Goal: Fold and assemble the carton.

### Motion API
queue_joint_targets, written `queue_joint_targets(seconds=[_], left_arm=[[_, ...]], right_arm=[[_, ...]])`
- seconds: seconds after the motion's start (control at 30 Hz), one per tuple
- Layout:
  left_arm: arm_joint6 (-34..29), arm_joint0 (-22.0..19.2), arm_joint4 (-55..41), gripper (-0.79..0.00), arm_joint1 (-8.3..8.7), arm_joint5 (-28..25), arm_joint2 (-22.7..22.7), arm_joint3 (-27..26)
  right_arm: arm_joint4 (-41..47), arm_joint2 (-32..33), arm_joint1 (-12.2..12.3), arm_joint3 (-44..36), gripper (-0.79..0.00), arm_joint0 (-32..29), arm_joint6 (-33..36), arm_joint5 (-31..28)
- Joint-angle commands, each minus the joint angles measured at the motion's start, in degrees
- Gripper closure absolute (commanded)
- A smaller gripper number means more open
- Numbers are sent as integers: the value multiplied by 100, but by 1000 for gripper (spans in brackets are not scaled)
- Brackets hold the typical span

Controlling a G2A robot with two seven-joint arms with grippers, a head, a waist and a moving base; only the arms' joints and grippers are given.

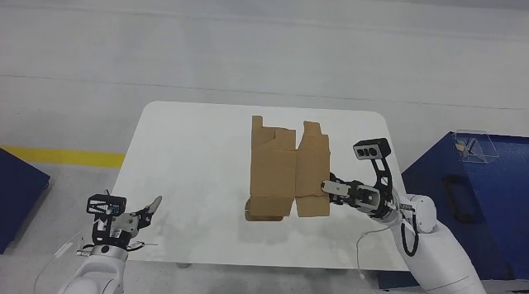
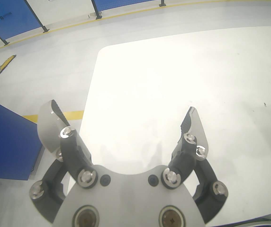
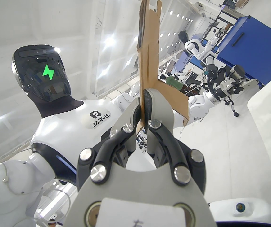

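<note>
Brown cardboard, the flattened carton lies over the right half of the white table, with its notched flaps toward the far edge and a darker brown flap showing under its near left corner. The right gripper is clamped on the carton's right edge, on the side toward the table's right edge, its fingers pressed together on the thin board, which the right wrist view shows edge-on. The left gripper hangs by the table's near left corner, well apart from the carton, its fingers spread wide with nothing between them.
</note>
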Motion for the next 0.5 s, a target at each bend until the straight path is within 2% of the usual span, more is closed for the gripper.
queue_joint_targets(seconds=[0.0,0.1,0.2,0.27,0.4,0.47], left_arm=[[0,0,0,-785,0,0,0,0],[-31,-2,-99,-785,-5,-65,28,-11],[-900,-57,-1243,-785,-24,-509,2,-282],[-1880,-97,-2607,-785,-30,-883,-79,-493],[-2965,-309,-4583,-785,-29,-1040,-292,-604],[-3885,-553,-6191,-785,-29,-1020,-291,-465]], right_arm=[[0,0,0,0,0,0,0,0],[0,0,0,0,0,0,0,0],[-238,-13,10,40,0,29,36,395],[-642,-30,17,264,0,142,200,440],[-844,-173,-18,728,0,366,408,406],[-575,-314,-66,988,0,481,520,519]])
